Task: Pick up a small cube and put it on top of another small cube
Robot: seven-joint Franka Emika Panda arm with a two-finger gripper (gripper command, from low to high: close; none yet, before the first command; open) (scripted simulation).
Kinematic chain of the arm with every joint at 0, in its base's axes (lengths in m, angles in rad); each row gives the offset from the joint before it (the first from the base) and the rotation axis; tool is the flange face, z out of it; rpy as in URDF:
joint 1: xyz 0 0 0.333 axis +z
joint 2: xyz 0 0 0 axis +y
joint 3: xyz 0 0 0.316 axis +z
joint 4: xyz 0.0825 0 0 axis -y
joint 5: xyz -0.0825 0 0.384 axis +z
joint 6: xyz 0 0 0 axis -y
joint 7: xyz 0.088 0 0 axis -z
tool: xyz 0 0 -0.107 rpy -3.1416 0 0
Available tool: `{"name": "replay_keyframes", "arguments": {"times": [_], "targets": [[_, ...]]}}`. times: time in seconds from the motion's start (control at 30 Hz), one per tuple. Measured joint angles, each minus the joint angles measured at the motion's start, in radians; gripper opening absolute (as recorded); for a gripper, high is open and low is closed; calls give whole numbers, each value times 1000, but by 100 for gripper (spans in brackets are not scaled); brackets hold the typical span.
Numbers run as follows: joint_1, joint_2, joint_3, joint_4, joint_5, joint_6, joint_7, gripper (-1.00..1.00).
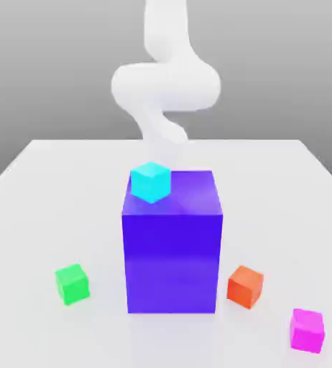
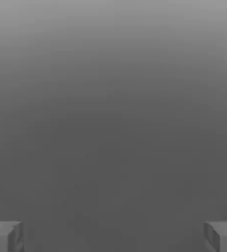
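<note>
Risk lies in choosing wrongly: your jaws (image 2: 113, 236) stand wide open and empty, while the pink cube (image 1: 307, 330) sits on the bench (image 1: 39, 215), well off from the big purple block (image 1: 172, 244), beyond the orange cube (image 1: 245, 286). You could clip that block descending.
</note>
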Motion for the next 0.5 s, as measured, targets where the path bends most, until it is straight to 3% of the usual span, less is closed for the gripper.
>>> {"name": "replay_keyframes", "arguments": {"times": [0.27, 0.5], "targets": [[27, 296, 72, -1, -250, 18, -311, 0], [68, 537, 94, -6, -381, 44, -631, 0]]}}
